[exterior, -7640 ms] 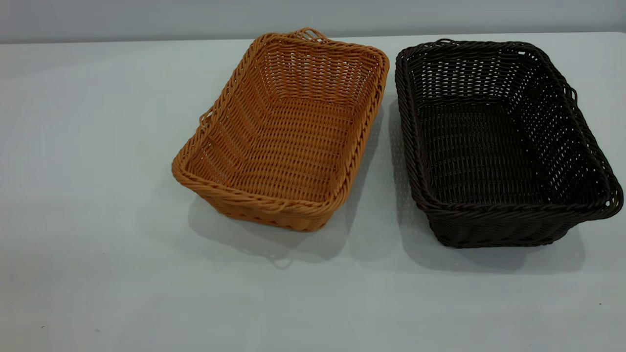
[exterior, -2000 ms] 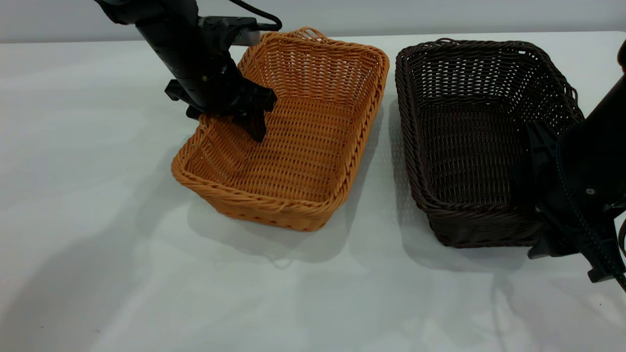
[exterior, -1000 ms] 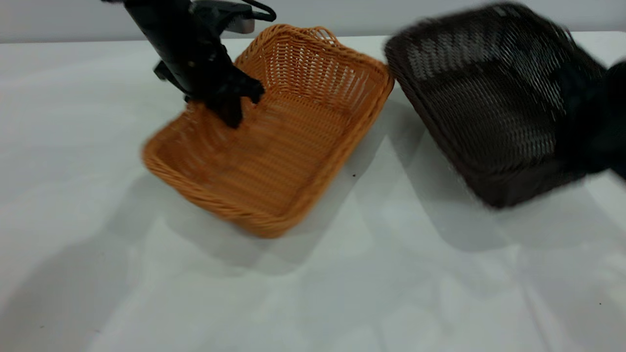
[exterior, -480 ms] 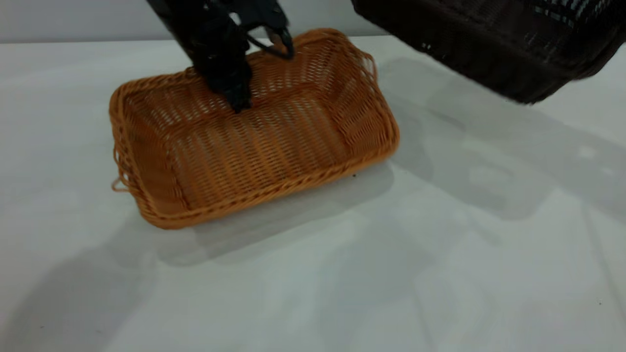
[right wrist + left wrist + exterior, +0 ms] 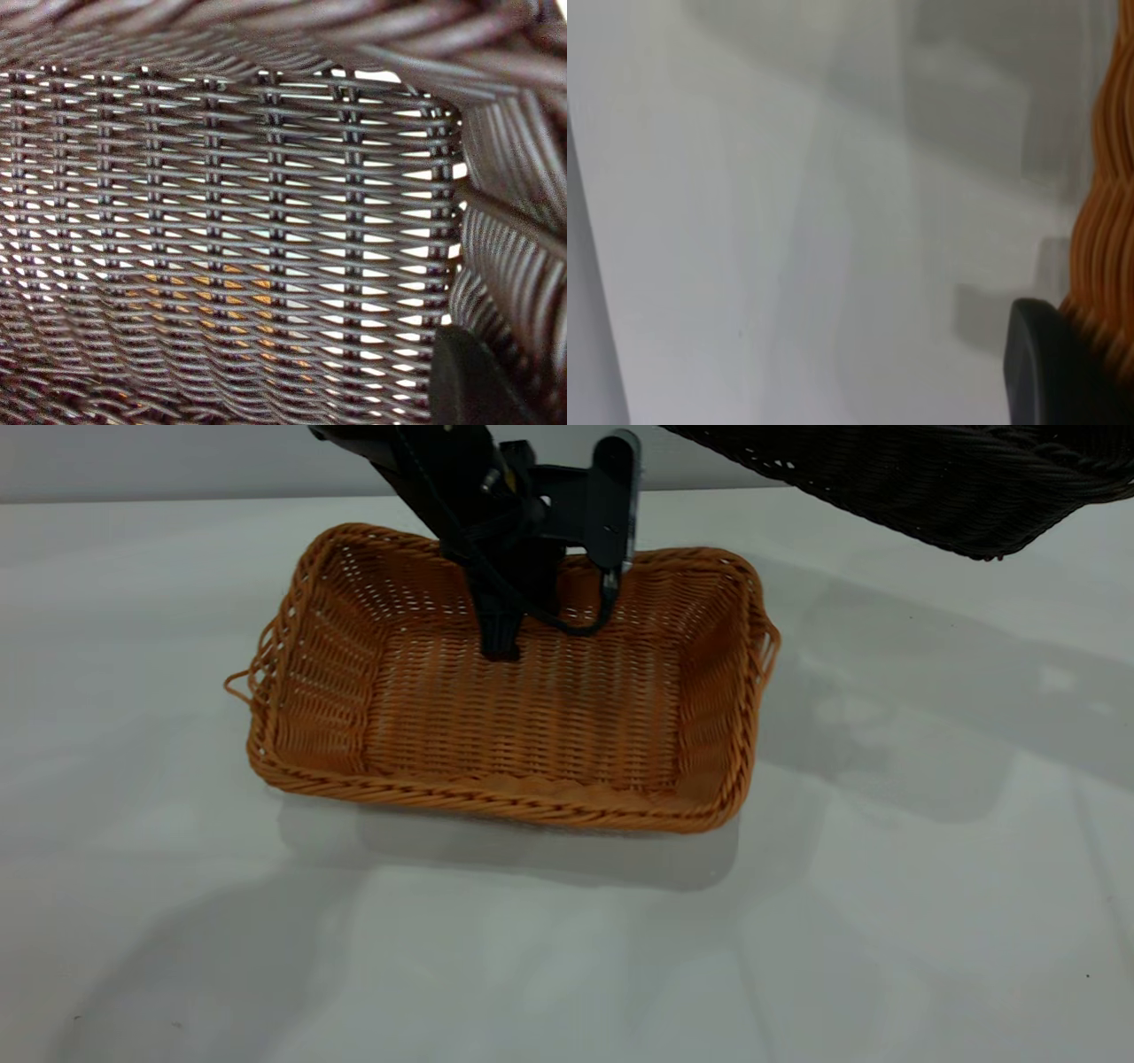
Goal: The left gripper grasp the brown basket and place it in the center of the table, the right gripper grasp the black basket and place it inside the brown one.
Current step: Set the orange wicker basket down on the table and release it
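The brown basket [image 5: 532,708] lies tilted on the table [image 5: 567,957], near its middle, long side facing me. My left gripper [image 5: 500,633] is shut on the basket's far wall, one finger reaching down inside it. In the left wrist view a dark finger [image 5: 1050,363] presses against the orange weave [image 5: 1107,230]. The black basket [image 5: 921,478] hangs tilted in the air at the upper right, above the table. My right gripper is out of the exterior view. In the right wrist view its finger [image 5: 474,381] lies against the black basket's wall [image 5: 230,221], with orange showing through the weave.
The table's far edge [image 5: 177,500] meets a grey wall. The black basket casts a shadow [image 5: 930,717] on the tabletop right of the brown basket.
The left arm has swung the brown basket round to lie square near the table's middle. The black basket has stayed high at the upper right.
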Robot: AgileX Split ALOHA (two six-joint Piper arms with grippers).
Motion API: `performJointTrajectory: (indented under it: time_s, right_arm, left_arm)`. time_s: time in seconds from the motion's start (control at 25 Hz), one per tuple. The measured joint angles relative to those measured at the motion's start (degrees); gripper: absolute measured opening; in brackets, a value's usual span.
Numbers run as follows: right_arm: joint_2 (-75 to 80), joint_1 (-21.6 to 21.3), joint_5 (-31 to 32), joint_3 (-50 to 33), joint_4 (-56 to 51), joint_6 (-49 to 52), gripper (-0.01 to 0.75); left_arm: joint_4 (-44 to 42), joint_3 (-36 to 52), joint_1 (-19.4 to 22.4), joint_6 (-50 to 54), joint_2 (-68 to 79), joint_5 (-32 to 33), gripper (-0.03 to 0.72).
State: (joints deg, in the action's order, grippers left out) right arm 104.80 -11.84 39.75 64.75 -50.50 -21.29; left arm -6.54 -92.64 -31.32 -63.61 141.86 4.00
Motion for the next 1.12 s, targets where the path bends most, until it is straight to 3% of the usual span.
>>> performJointTrajectory:
  time_s: [0.28,0.44,0.64,0.76,0.96,1.12]
  right_arm:
    - [0.1,0.0,0.3,0.0,1.2,0.0,0.078]
    - [0.1,0.0,0.5,0.1,1.6,0.0,0.078]
    - [0.1,-1.8,1.6,3.0,2.3,-0.3,0.078]
    - [0.1,-3.5,2.1,5.7,2.3,0.0,0.078]
    - [0.1,-4.6,2.7,7.2,2.3,0.2,0.078]
    - [0.7,-4.6,3.1,7.3,2.3,0.8,0.078]
  left_arm:
    - [-3.1,0.0,-0.8,6.1,0.3,-0.8,0.112]
    - [-3.4,0.1,-0.9,8.7,0.8,-1.0,0.244]
    - [-3.1,0.7,-1.1,13.3,1.6,-1.2,0.473]
    - [-3.1,0.8,-1.3,14.8,0.9,-1.2,0.547]
    - [-3.0,0.9,-1.4,15.2,-4.4,1.2,0.572]
    - [-3.0,1.1,-1.4,15.3,-10.8,7.5,0.572]
